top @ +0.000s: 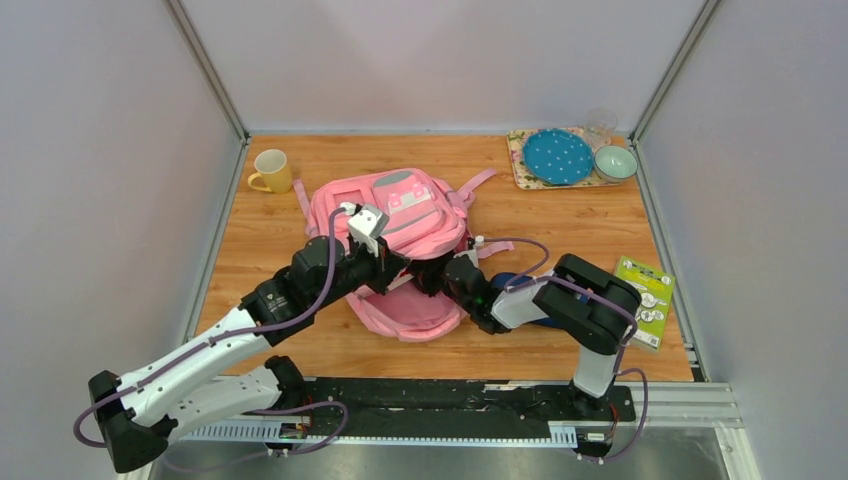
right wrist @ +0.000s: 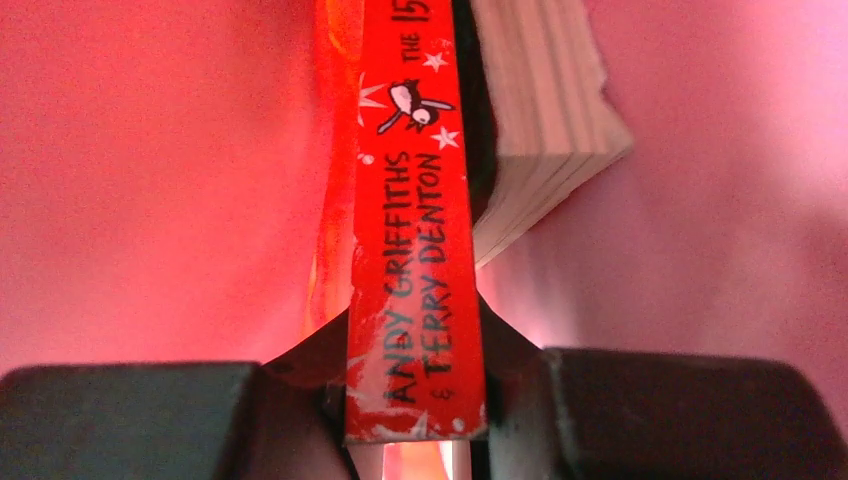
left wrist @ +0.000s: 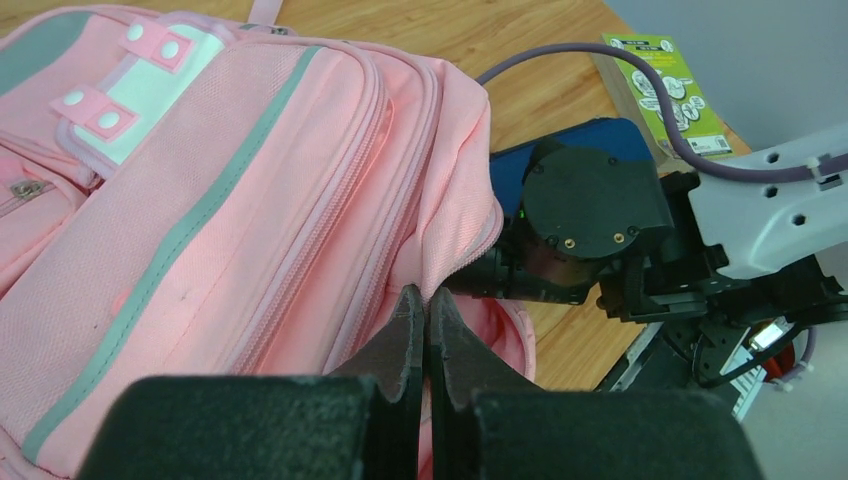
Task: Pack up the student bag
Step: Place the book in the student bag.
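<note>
Pink fabric backpack (top: 400, 215) mid-table: left gripper (left wrist: 425, 310) pinches its opening edge, right gripper (right wrist: 415, 400) clamps a red paperback book (right wrist: 415, 250) inside; green book at right edge unpacked.

top external looked down from high behind, whole tabletop (top: 300, 180) in frame. left wrist sat close over the student bag (left wrist: 200, 220), facing the right arm (left wrist: 590, 215); top external shared both. right wrist sat inside the bag, tight on a red book (right wrist: 415, 250).
</note>
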Motion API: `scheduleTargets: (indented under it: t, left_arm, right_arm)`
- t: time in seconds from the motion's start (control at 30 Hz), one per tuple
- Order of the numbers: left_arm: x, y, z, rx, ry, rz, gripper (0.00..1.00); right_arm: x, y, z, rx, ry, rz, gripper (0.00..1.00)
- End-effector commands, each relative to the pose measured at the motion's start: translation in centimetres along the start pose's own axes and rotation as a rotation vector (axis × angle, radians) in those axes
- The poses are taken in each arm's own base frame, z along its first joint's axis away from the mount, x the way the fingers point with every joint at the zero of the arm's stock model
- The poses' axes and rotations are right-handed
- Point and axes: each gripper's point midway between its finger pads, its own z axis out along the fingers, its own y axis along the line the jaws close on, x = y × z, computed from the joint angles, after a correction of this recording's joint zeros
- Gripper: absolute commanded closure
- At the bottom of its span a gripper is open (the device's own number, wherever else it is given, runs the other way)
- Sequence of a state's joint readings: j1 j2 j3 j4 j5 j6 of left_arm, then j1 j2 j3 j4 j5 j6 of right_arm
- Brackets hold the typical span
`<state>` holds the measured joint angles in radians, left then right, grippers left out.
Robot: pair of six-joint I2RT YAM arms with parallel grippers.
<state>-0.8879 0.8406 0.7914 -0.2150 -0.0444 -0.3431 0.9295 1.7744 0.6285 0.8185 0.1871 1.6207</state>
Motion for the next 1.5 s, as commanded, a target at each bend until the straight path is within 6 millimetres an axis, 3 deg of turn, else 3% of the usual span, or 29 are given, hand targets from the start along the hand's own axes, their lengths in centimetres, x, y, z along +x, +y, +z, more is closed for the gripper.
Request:
scheduleTargets:
  t: [0.0,0.17,0.23,0.27,0.37,0.47,0.6,0.73,0.83,0.87,0.93,0.97,1.07,1.13,1.27,1.4,1.47]
  left_arm:
    - [-4.2,-1.8,-1.2,0.074,-0.154,-0.032,1.00]
    - [-3.8,-1.9,-1.3,0.085,-0.157,-0.046,1.00]
    - [-3.5,-1.8,-1.3,0.083,-0.151,-0.046,1.00]
    - [-3.4,-1.8,-1.2,0.081,-0.147,-0.048,1.00]
    - [-3.2,-1.8,-1.2,0.087,-0.143,-0.046,1.00]
    - [-2.8,-1.8,-1.1,0.086,-0.137,-0.045,1.00]
    - [-2.6,-1.7,-1.2,0.084,-0.136,-0.045,1.00]
    - [-2.7,-1.8,-1.3,0.090,-0.142,-0.053,1.00]
    - [-2.6,-1.7,-1.4,0.087,-0.136,-0.058,1.00]
    - [-2.5,-1.7,-1.4,0.086,-0.133,-0.062,1.00]
    - [-2.2,-1.6,-1.4,0.085,-0.129,-0.067,1.00]
    - [-2.0,-1.9,-1.5,0.102,-0.120,-0.070,1.00]
    - [-1.8,-2.1,-1.5,0.109,-0.111,-0.075,1.00]
    - [-1.7,-2.0,-1.6,0.109,-0.109,-0.077,1.00]
    - [-1.6,-1.7,-1.8,0.092,-0.113,-0.078,1.00]
    - [-1.1,-1.5,-1.9,0.089,-0.109,-0.075,1.00]
    - [-1.0,-1.4,-1.9,0.088,-0.107,-0.075,1.00]
  right_arm:
    - [-1.8,2.3,1.1,-0.109,-0.139,0.077,0.94]
    - [-0.9,0.2,0.8,-0.044,-0.106,0.014,0.46]
    - [-0.6,-0.1,0.0,-0.038,-0.086,-0.009,0.39]
    - [-0.4,-0.5,-0.8,-0.025,-0.061,-0.040,0.30]
    - [0.4,-1.1,-2.3,0.027,0.002,-0.115,0.28]
    - [1.2,-2.6,-3.7,0.103,0.042,-0.184,0.27]
    - [1.7,-2.5,-4.5,0.123,0.062,-0.228,0.31]
    - [2.0,-2.4,-3.3,0.142,0.065,-0.226,0.51]
    - [2.4,-2.3,-1.3,0.134,0.069,-0.207,0.76]
    - [2.3,-1.6,-0.7,0.100,0.055,-0.196,0.88]
    - [2.2,-0.5,0.7,0.050,0.037,-0.198,0.93]
    - [2.6,1.0,2.0,0.002,0.034,-0.193,0.94]
    - [3.4,2.7,4.7,-0.029,0.053,-0.217,0.96]
    - [3.4,3.2,5.3,-0.037,0.049,-0.227,0.96]
    - [1.4,1.7,5.0,-0.003,-0.025,-0.230,0.87]
    - [-1.8,-1.6,2.7,0.069,-0.103,-0.221,0.72]
    - [-2.6,-1.9,2.5,0.080,-0.120,-0.227,0.67]
